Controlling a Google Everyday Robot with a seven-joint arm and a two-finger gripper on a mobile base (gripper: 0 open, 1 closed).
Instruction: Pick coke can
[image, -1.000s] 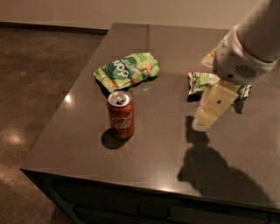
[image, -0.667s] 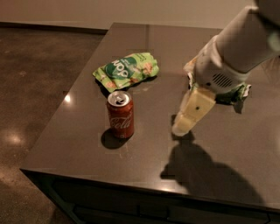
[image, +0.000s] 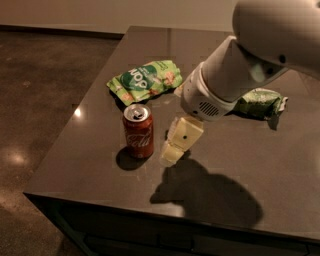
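The coke can (image: 138, 131) is a small red can with white script and a silver top. It stands upright on the dark table (image: 95, 165) toward the front left. My gripper (image: 172, 150) hangs from a large white arm that comes in from the upper right. It sits just to the right of the can, low over the table and close to the can's side. I see one cream-coloured finger (image: 179, 141); it does not touch the can.
A green snack bag (image: 145, 80) lies behind the can. A second green bag (image: 260, 102) lies at the right, partly hidden by my arm. The table's front edge runs close below the can, its left edge to the can's left, with floor beyond.
My arm and gripper have moved left and forward, from beside the right bag to right next to the can. The can and the bags have not moved.
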